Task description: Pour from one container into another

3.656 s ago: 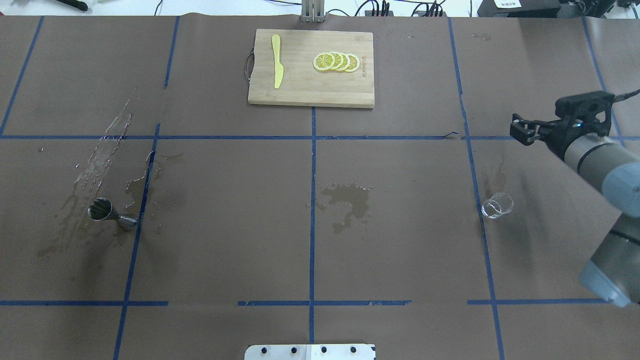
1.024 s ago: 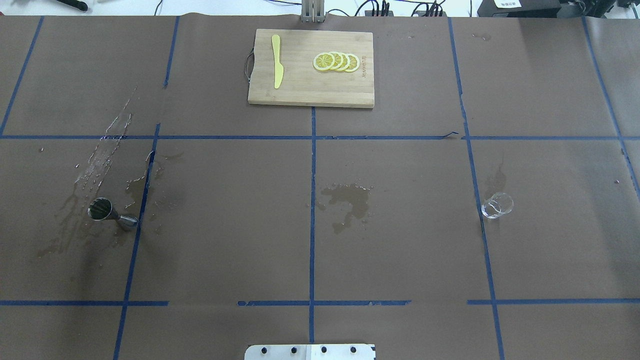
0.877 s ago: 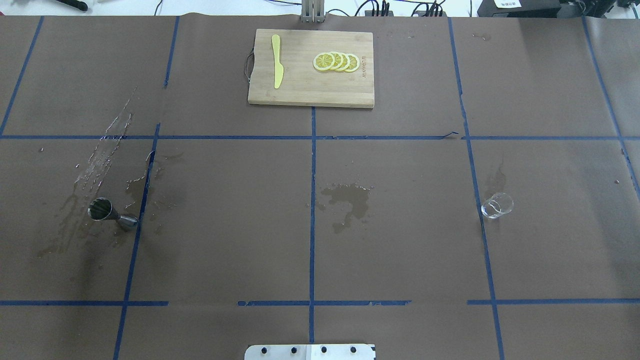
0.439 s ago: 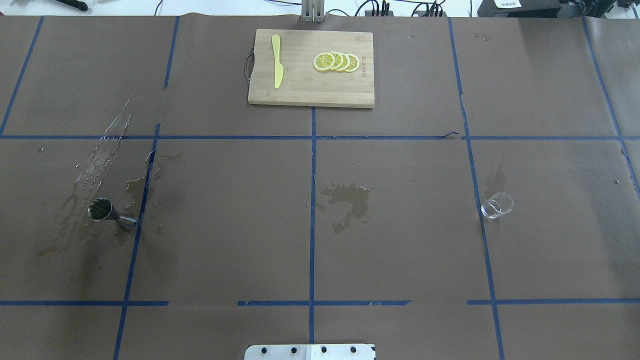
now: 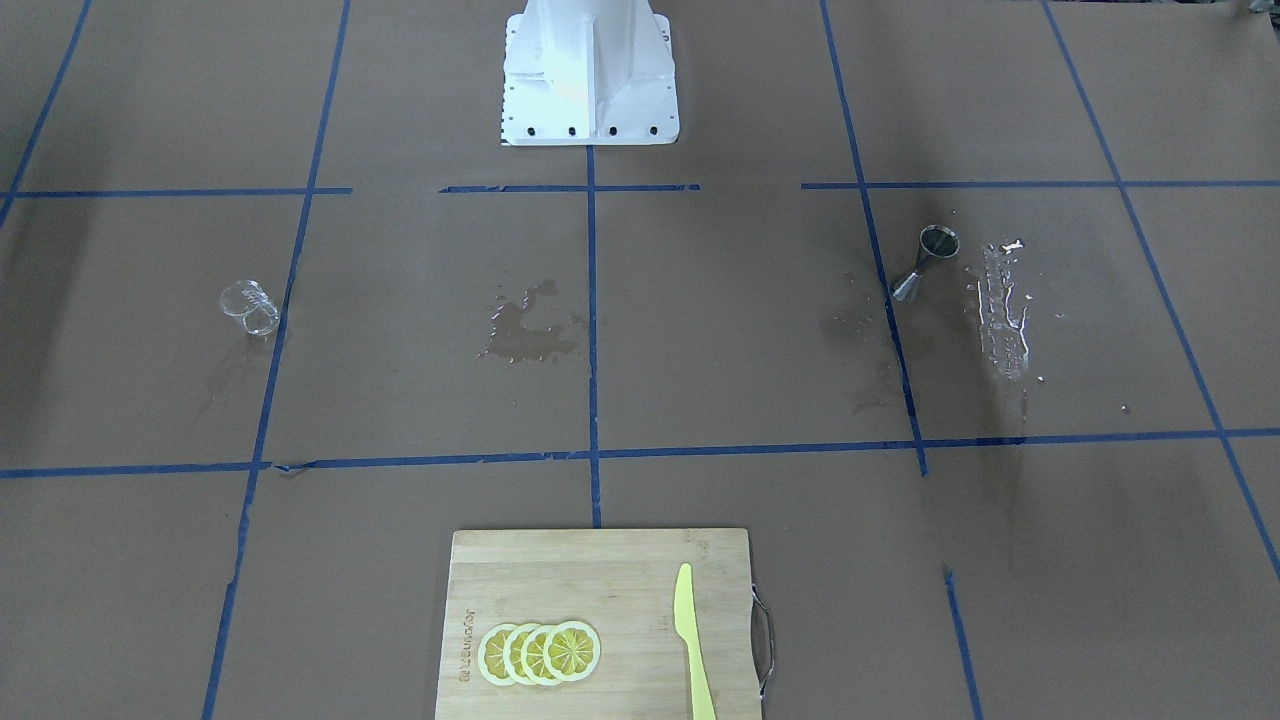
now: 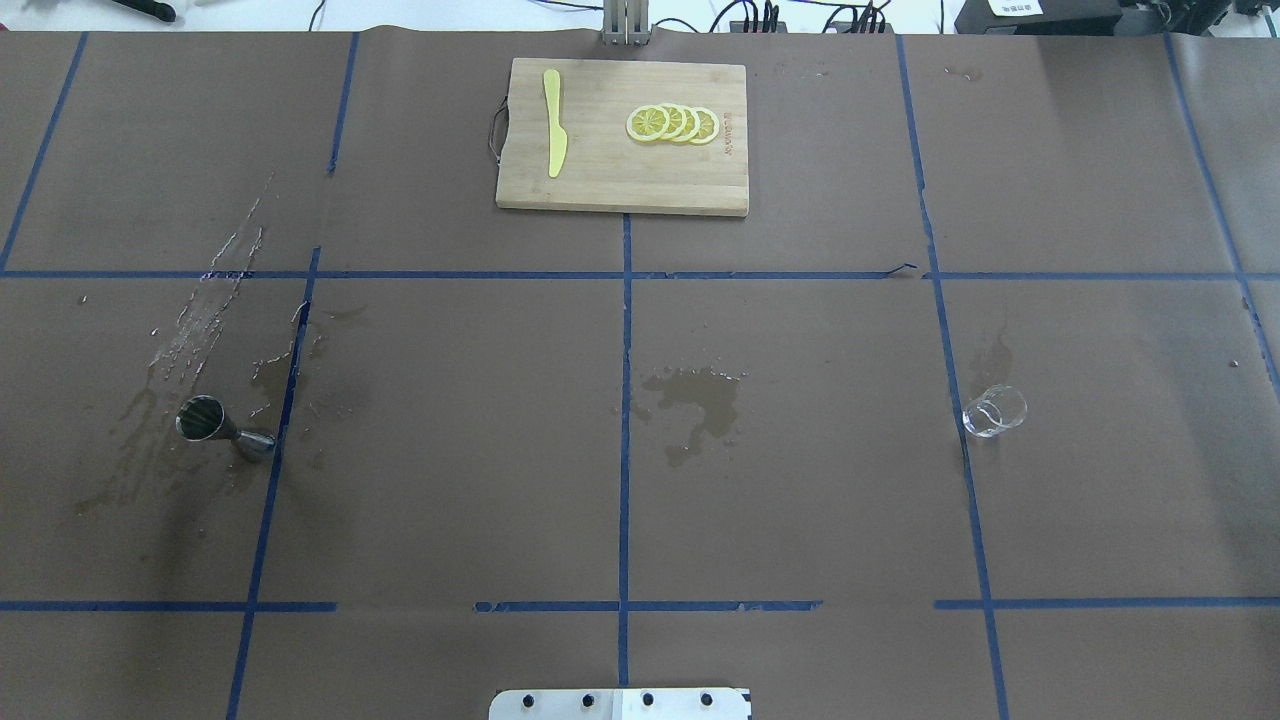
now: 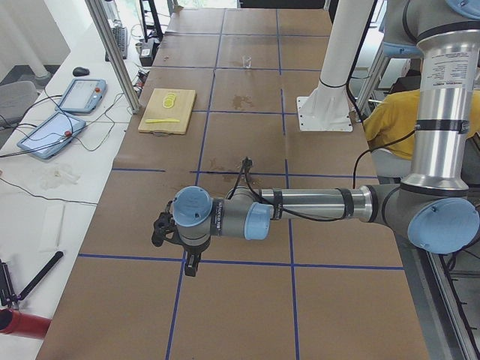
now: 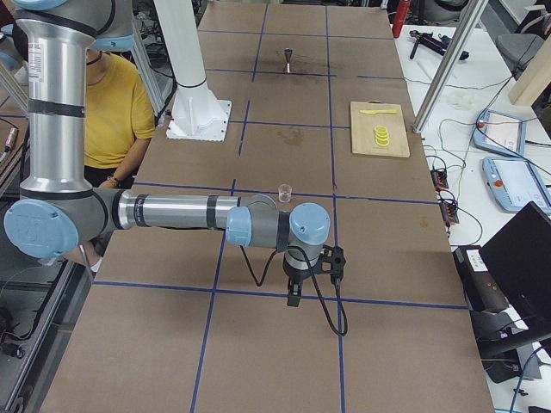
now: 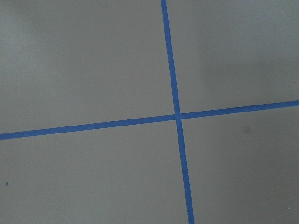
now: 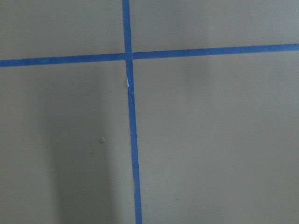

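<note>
Layout: glass cup (image 6: 994,411) upright on the robot's right, steel jigger (image 6: 222,428) well apart on its left. Neither left gripper (image 7: 191,268) nor right gripper (image 8: 293,298), each hanging over tape lines (image 9: 176,115), touches them; whether either is apart or together cannot be told.

Light is bright, even and diffuse, falling from above, so shadows on the counter (image 6: 800,480) stay faint and soft-edged. Far beyond the right gripper (image 8: 293,297), the wet streak (image 5: 1003,320) beside the jigger (image 5: 925,262) throws white glare. Nearer that gripper, the glass cup (image 6: 994,411) almost fades into the brown paper. The overhead view renders the paper darker than the front-facing one does. Both wrist views are soft and low in contrast, and below the right gripper a broad dim shadow band crosses the paper. The side views are sharp and well exposed.
</note>
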`<action>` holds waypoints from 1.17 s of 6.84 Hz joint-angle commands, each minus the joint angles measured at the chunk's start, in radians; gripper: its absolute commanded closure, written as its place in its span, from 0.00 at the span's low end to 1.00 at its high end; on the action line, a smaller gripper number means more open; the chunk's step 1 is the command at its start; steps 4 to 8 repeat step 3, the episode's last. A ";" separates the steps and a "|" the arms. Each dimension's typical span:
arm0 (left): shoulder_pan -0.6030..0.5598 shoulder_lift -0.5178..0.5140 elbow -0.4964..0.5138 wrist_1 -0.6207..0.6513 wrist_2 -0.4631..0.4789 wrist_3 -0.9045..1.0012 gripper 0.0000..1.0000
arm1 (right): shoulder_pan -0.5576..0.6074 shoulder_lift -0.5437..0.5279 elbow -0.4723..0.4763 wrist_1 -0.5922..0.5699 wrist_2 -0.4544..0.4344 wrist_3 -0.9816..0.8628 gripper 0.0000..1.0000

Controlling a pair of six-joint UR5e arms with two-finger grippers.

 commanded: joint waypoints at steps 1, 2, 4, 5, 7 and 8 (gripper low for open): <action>0.000 0.000 0.000 0.000 0.002 0.000 0.00 | 0.000 0.001 0.002 0.000 0.000 0.001 0.00; 0.000 0.000 0.000 0.000 0.000 0.000 0.00 | 0.000 0.001 0.002 0.000 0.000 0.001 0.00; 0.000 0.000 0.000 0.000 0.002 0.000 0.00 | 0.000 0.001 0.005 -0.002 0.002 0.003 0.00; 0.000 0.000 0.000 0.000 0.002 0.000 0.00 | 0.000 0.001 0.005 -0.002 0.002 0.003 0.00; 0.000 0.000 0.000 0.000 0.002 0.000 0.00 | 0.000 0.001 0.005 -0.002 0.002 0.003 0.00; 0.000 0.000 0.000 0.000 0.002 0.000 0.00 | 0.000 0.001 0.005 -0.002 0.002 0.003 0.00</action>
